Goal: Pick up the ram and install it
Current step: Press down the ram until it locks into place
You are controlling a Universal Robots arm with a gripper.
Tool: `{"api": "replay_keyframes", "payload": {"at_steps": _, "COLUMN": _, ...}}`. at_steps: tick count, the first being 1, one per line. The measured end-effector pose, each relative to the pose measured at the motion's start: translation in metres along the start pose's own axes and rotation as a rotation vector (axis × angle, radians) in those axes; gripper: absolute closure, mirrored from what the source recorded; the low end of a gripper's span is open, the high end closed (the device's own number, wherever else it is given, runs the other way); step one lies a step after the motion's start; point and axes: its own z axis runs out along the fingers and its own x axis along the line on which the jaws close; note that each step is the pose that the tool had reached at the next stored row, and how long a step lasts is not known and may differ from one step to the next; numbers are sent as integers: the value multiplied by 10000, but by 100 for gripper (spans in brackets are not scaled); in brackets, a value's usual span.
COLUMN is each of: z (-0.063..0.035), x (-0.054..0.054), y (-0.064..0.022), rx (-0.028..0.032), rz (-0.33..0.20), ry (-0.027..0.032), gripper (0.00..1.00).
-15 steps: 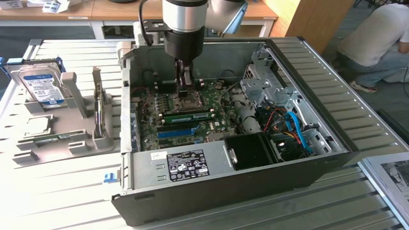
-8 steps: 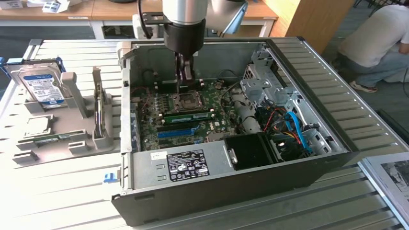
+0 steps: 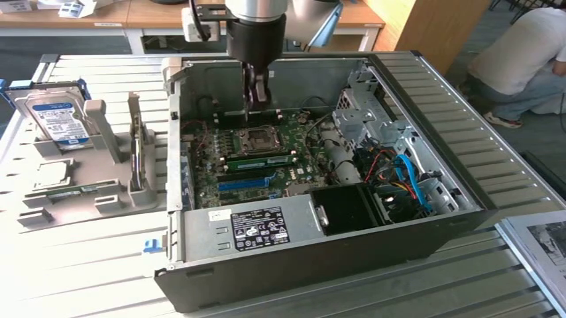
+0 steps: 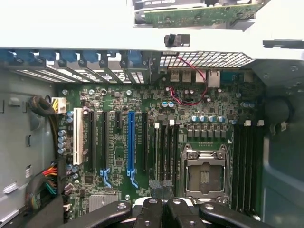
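My gripper (image 3: 256,99) hangs inside the open computer case (image 3: 460,192), over the back part of the motherboard (image 3: 212,149), near the empty processor socket (image 3: 257,139). Its black fingers (image 4: 149,211) are shut together and I see nothing between them. A green ram stick (image 3: 261,161) lies seated in a motherboard slot just in front of the socket. Another long green board (image 4: 204,14) stands on edge in the grey holder (image 3: 132,192) outside the case, on the exterior view's left.
The grey holder also carries a silver hard drive (image 3: 57,119) and a square silver chip (image 3: 49,173). The case holds a power supply (image 3: 256,228), a drive cage (image 3: 367,119) and loose cables (image 3: 398,175). A person crouches at the far right (image 3: 521,53).
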Motion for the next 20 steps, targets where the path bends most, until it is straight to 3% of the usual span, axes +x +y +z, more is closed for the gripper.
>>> {"api": "replay_keyframes", "payload": {"at_steps": 13, "z": -182, "x": 1, "y": -2, "rx": 0, "rz": 0, "ry": 0, "gripper": 90}}
{"api": "replay_keyframes", "payload": {"at_steps": 20, "z": -204, "x": 1, "y": -3, "rx": 1, "rz": 0, "ry": -1, "gripper": 90}}
